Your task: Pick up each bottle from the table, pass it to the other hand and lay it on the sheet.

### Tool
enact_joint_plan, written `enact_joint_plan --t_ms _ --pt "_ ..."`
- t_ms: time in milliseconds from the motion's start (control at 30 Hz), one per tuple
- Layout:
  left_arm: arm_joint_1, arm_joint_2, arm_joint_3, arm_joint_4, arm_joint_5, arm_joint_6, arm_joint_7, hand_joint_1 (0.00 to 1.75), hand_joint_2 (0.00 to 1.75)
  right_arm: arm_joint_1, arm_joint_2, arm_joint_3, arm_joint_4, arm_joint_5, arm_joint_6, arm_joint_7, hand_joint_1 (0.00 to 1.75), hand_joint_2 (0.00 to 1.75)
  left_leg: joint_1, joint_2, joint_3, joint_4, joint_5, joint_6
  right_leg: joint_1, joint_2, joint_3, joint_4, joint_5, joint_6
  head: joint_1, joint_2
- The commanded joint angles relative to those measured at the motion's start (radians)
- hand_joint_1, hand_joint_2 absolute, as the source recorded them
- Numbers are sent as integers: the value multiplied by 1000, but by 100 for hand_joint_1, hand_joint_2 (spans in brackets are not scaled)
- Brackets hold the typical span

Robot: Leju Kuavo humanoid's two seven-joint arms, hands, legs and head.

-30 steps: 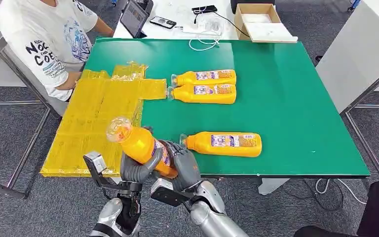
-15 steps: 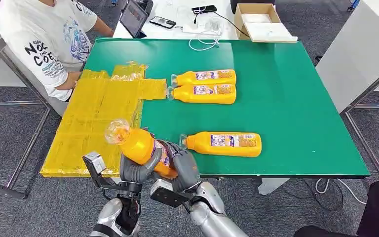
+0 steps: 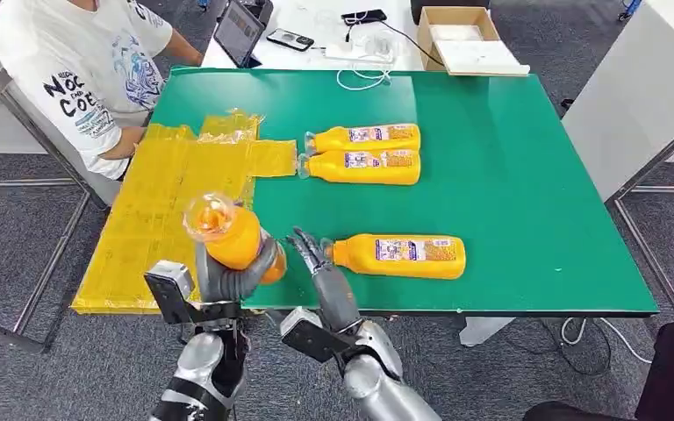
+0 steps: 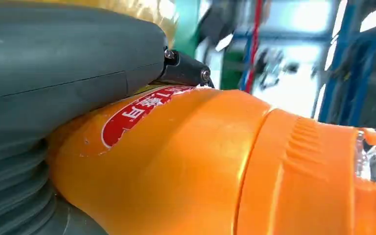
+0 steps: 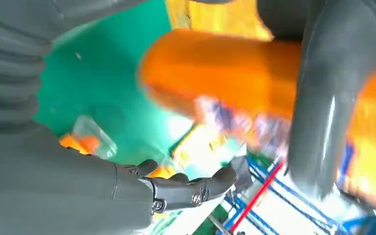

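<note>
Our left hand [image 3: 233,279] holds an orange juice bottle [image 3: 228,239] up over the near edge of the green table [image 3: 527,210], beside the yellow sheet [image 3: 171,206], while our right hand [image 3: 320,267] is open with its fingers apart, next to it.

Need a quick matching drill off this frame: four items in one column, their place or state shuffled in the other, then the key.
Items
1. left hand
2. right hand
3. yellow sheet
4. cardboard box

Place or state
A. flat over the green table's left part, no bottle on it
B. wrapped around an orange bottle held tilted, cap up
C. on the white desk beyond the table's far edge
D. fingers spread, holding nothing, beside the near lying bottle

Pairs: 1-B, 2-D, 3-A, 4-C
</note>
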Motion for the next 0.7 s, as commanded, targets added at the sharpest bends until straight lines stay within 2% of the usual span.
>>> enact_joint_plan --t_ms 33,133,200,233,300,400,467,567,600,633,667,700 --pt "-183 37 109 127 -124 161 -12 175 175 -1 -15 -57 -102 -48 -14 -31 0 0 0 0 5 0 -1 1 1 -2 5 0 -2 -2 0 0" --pt "-240 71 92 202 -236 264 -12 175 175 6 -13 -58 -149 -78 -32 -58 0 0 0 -1 7 -1 -2 1 0 -2 7 0 -3 -3 0 0" --pt "-331 107 96 376 -394 381 -7 175 175 19 -23 -47 -230 -116 -81 -64 0 0 -1 -1 6 -1 -2 1 0 -3 6 0 -3 -3 0 0" --pt "-362 108 140 434 -453 409 -9 175 175 25 -25 -45 -272 -123 -104 -64 0 0 -1 -2 3 -1 0 1 0 -3 4 0 -1 -2 0 0" --pt "-410 93 306 524 -736 409 19 175 175 33 -32 -40 -316 -147 -135 -64 0 0 -1 -1 7 -1 -2 1 0 -2 7 0 -3 -3 0 0" --pt "-420 95 322 545 -736 409 2 175 175 32 -32 -41 -316 -148 -134 -64 0 0 0 1 4 -1 -1 1 0 1 4 0 0 -1 0 0" --pt "-420 95 322 545 -736 409 2 175 175 32 -32 -41 -316 -148 -134 -64 0 0 -1 0 8 -1 -2 1 0 0 8 0 -2 -3 0 0" --pt "-424 96 417 549 -1119 409 159 175 175 32 -37 -31 -340 -180 -149 -64 0 0 0 1 4 -1 -1 1 0 0 3 0 -1 -1 0 0" --pt "-435 105 452 573 -1170 409 160 175 175 31 -38 -30 -343 -186 -149 -64 0 0 0 1 6 0 -2 1 0 -1 6 0 -2 -2 0 0" --pt "-466 152 420 668 -1346 409 284 175 175 34 -39 -29 -371 -206 -159 -64 0 0 0 1 4 -1 -1 1 0 0 3 0 -1 -1 0 0" --pt "-475 170 414 691 -1389 409 311 175 175 31 -41 -28 -372 -212 -158 -64 0 0 0 2 7 0 -3 1 0 1 7 0 -2 -2 0 0" --pt "-482 179 407 710 -1408 409 318 175 175 31 -42 -28 -375 -213 -160 -64 0 0 -1 1 3 -1 -1 0 0 1 3 0 -1 -1 0 0"
